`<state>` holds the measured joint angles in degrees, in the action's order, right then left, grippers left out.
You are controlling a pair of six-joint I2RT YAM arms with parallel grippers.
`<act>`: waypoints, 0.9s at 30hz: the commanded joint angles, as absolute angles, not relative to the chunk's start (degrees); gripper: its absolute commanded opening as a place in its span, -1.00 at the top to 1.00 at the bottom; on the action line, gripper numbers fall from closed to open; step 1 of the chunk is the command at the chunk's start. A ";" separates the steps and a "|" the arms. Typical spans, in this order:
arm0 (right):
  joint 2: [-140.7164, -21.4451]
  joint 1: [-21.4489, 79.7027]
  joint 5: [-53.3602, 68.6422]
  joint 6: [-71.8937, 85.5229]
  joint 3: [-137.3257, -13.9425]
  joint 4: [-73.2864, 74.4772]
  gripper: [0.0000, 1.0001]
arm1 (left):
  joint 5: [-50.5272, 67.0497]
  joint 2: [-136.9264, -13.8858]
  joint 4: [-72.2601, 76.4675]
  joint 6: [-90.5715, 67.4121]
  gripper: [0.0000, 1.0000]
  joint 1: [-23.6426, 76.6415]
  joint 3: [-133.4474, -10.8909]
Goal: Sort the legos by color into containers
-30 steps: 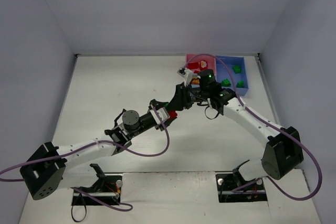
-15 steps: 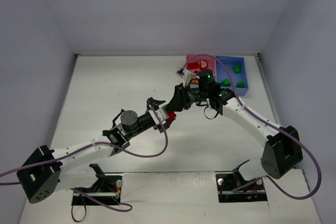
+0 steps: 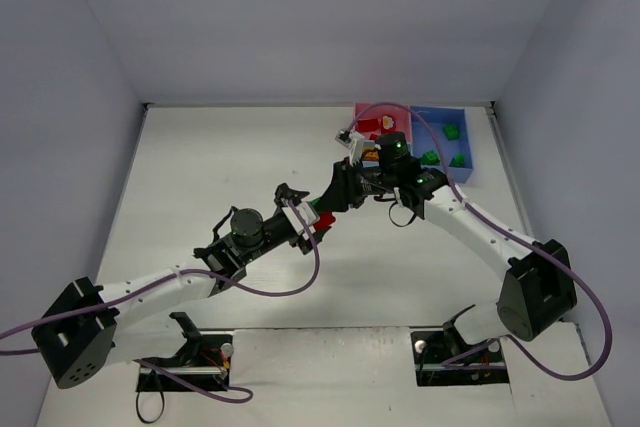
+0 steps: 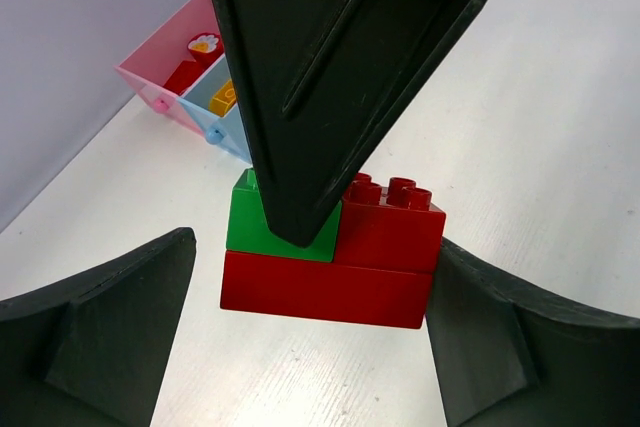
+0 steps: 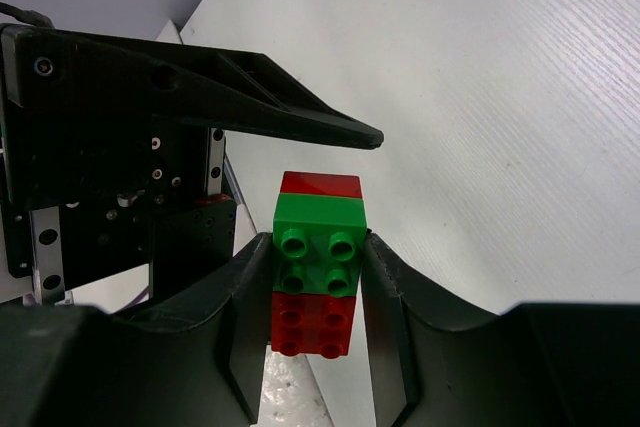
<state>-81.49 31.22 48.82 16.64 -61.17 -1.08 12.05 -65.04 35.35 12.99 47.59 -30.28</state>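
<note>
- The right tool (image 5: 315,277) is clenched on a red-and-green clump (image 4: 330,267) of legos, its fingers (image 5: 250,317) pressing either side of the green brick (image 5: 320,242).
- The clump hangs over the middle of the counter (image 3: 200,167), just in front of the trays.
- The left tool (image 4: 315,332) is released: its fingers (image 4: 110,327) stand wide on either side of the clump, with a gap showing only on the left side.
- Red bricks make up the bottom layer and the right half of the top layer; the green one sits on the left.
- At the far right, the pink tray (image 3: 372,111) holds a red brick (image 4: 192,59).
- The light blue tray (image 4: 215,119) holds a yellow-orange brick (image 4: 225,97).
- The blue tray (image 3: 470,147) holds green bricks (image 3: 452,132).
</note>
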 commanded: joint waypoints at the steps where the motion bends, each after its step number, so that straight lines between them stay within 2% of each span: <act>1: -81.39 31.55 50.45 16.35 -62.93 -3.87 1.00 | 10.81 -64.34 37.27 12.92 -0.67 46.85 -33.57; 10: -81.83 31.55 50.89 16.26 -63.37 -3.87 1.00 | 11.95 -65.21 36.91 13.89 -0.65 46.85 -34.01; 13: -81.91 31.55 50.71 16.08 -63.46 -3.87 1.00 | 12.92 -65.74 37.18 13.62 -0.37 46.58 -33.93; 14: -81.91 31.55 50.63 16.00 -63.54 -3.87 1.00 | 13.18 -66.00 37.44 13.10 -0.09 46.50 -33.93; 16: -81.91 31.64 50.62 15.91 -63.81 -3.87 1.00 | 14.40 -66.18 37.70 12.57 0.10 45.97 -33.75; 17: -82.00 31.55 50.54 15.82 -63.90 -3.87 1.00 | 14.85 -66.27 37.79 12.39 0.32 45.71 -33.75; 19: -82.09 31.55 50.36 15.56 -64.16 -3.78 1.00 | 15.99 -66.27 38.06 12.04 0.51 45.35 -33.58; 21: -82.09 31.47 50.01 15.29 -64.25 -3.60 1.00 | 16.52 -66.18 38.49 11.69 0.63 45.09 -33.31; 27: -81.04 30.33 49.75 14.77 -65.04 -2.99 1.00 | 17.75 -65.83 38.85 10.46 0.72 44.12 -31.91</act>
